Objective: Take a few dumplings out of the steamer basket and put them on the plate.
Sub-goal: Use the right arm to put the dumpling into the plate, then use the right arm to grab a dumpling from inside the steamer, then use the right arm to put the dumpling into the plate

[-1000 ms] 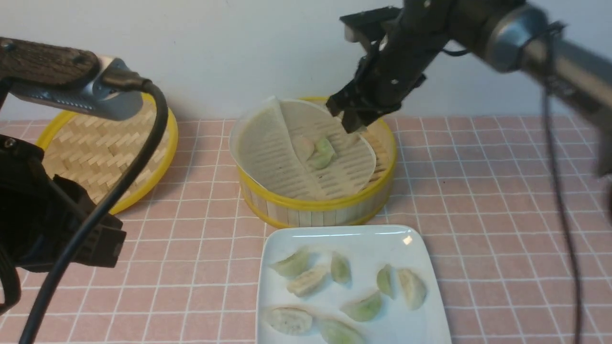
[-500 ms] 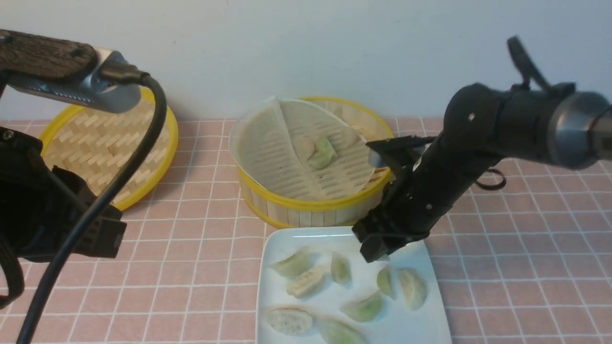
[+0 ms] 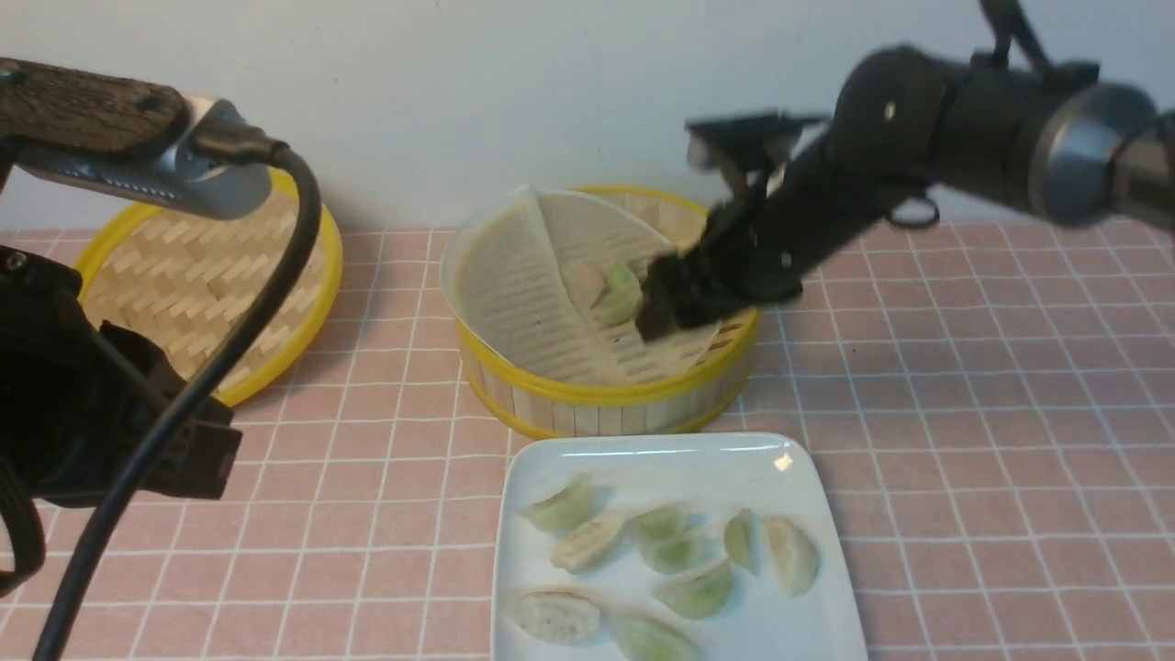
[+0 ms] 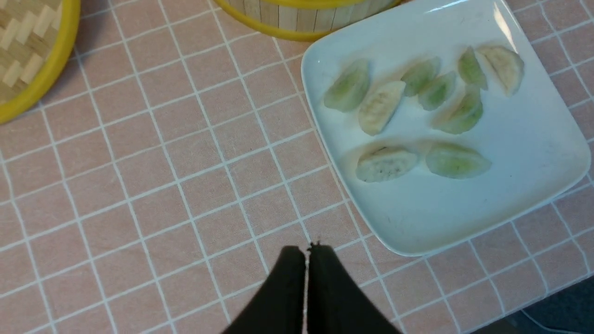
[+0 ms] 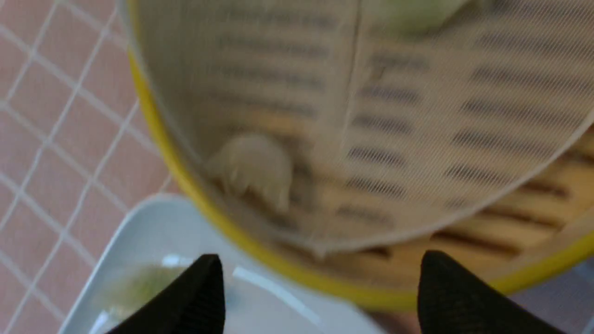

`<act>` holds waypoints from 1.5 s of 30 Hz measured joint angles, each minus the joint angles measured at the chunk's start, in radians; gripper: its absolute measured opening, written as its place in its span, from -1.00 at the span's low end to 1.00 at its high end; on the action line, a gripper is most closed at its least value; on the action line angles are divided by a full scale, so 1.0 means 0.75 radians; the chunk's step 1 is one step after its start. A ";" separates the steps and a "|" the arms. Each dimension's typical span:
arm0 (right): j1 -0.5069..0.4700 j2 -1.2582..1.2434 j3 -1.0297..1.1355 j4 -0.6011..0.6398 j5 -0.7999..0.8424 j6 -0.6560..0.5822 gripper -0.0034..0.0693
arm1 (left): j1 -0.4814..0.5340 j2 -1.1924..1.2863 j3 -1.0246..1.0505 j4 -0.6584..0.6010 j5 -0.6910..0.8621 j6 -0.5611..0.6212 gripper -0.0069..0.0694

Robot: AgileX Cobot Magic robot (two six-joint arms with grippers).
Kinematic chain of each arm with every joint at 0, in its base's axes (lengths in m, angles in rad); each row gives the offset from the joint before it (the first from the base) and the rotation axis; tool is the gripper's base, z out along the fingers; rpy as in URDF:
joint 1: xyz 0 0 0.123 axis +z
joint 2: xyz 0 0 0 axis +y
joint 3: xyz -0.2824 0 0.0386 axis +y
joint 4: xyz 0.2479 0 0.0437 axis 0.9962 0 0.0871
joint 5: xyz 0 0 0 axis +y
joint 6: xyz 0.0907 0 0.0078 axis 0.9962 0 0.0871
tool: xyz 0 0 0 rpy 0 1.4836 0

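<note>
The right gripper (image 3: 663, 312) is hovering over the steamer basket (image 3: 606, 397), fingers (image 5: 204, 297) spread wide and empty, seemingly readying for the dumplings (image 3: 610, 289) just ahead of them. The left gripper (image 4: 307, 253) is idling, pinched shut, near the plate (image 3: 643, 454).

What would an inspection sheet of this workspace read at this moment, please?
Surface: pink checked tablecloth, flat, no spills seen.
Job's things: steamer basket with its liner folded up on one side and at least two dumplings inside; plate in front of it carrying nine more.
Clutter: woven bamboo lid at the far left.
Grippers: left gripper jaws shut, empty, above the cloth beside the plate; right gripper jaws open, empty, over the basket's near rim.
Cables: black cable looping off the left arm.
Surroundings: plain pale wall.
</note>
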 joint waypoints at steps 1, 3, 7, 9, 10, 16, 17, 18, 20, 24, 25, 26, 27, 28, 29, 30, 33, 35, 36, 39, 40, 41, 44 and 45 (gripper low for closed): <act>-0.010 0.043 -0.088 -0.011 0.012 -0.008 0.46 | 0.000 0.000 0.000 0.000 0.003 0.000 -0.83; -0.023 0.159 -0.283 -0.042 0.055 -0.038 0.46 | 0.000 0.000 0.000 0.000 0.009 0.000 -0.83; -0.024 0.385 -0.578 -0.096 0.124 -0.060 0.46 | 0.000 0.000 0.000 -0.002 0.033 0.000 -0.83; -0.024 0.473 -0.683 -0.100 0.144 -0.059 0.46 | 0.000 0.000 0.000 -0.002 0.058 0.000 -0.83; -0.024 0.543 -0.766 -0.107 0.157 -0.063 0.46 | 0.000 0.000 0.000 -0.002 0.075 0.000 -0.83; -0.024 0.722 -0.965 -0.132 0.173 -0.107 0.45 | 0.000 0.000 0.000 -0.005 0.086 0.000 -0.83; -0.024 0.740 -0.980 -0.132 0.168 -0.114 0.44 | 0.000 0.000 0.000 -0.005 0.086 0.000 -0.83; -0.024 0.759 -0.991 -0.132 0.160 -0.121 0.41 | 0.000 0.000 0.000 -0.005 0.086 0.000 -0.83; -0.024 0.783 -0.993 -0.132 0.137 -0.125 0.34 | 0.000 0.000 0.000 -0.005 0.086 0.000 -0.83; -0.024 0.801 -0.993 -0.126 0.112 -0.130 0.16 | 0.000 0.000 0.000 -0.005 0.086 0.000 -0.83; -0.024 0.801 -0.993 -0.126 0.112 -0.137 0.07 | 0.000 0.000 0.000 -0.005 0.086 0.000 -0.83; -0.024 0.801 -0.993 -0.126 0.113 -0.140 -0.03 | 0.000 0.000 0.000 -0.005 0.086 0.000 -0.83; -0.024 0.801 -0.996 -0.126 0.118 -0.142 -0.13 | 0.000 0.000 0.000 -0.005 0.087 0.000 -0.83; -0.024 0.805 -1.006 -0.126 0.134 -0.142 -0.28 | 0.000 0.000 0.000 -0.005 0.087 0.000 -0.83; -0.024 0.807 -1.019 -0.126 0.152 -0.138 -0.37 | 0.000 0.000 0.000 -0.005 0.087 0.000 -0.83; -0.024 0.809 -1.037 -0.128 0.174 -0.129 -0.47 | 0.000 0.000 0.000 -0.005 0.087 0.000 -0.83; -0.024 0.815 -1.153 -0.131 0.315 -0.087 -0.46 | 0.000 0.000 0.000 -0.005 0.087 0.000 -0.83; -0.024 0.815 -1.209 -0.131 0.372 -0.067 -0.46 | 0.000 0.000 0.000 -0.005 0.087 0.000 -0.83; -0.024 0.815 -1.275 -0.132 0.405 -0.050 -0.46 | 0.000 0.000 0.000 -0.005 0.087 0.000 -0.83; -0.024 0.780 -1.336 -0.171 0.421 0.063 -0.46 | 0.000 0.000 0.000 -0.006 0.087 0.000 -0.83; -0.024 0.754 -1.325 -0.184 0.426 0.102 -0.46 | 0.000 0.000 0.000 -0.006 0.087 0.000 -0.83; -0.024 0.709 -1.279 -0.188 0.430 0.137 -0.46 | 0.000 0.000 0.000 -0.005 0.087 0.000 -0.83; -0.024 0.564 -1.113 -0.181 0.430 0.163 -0.46 | 0.000 0.000 0.000 -0.005 0.087 0.000 -0.83; -0.024 0.482 -1.001 -0.172 0.428 0.164 -0.46 | 0.000 0.000 0.000 -0.005 0.088 0.000 -0.83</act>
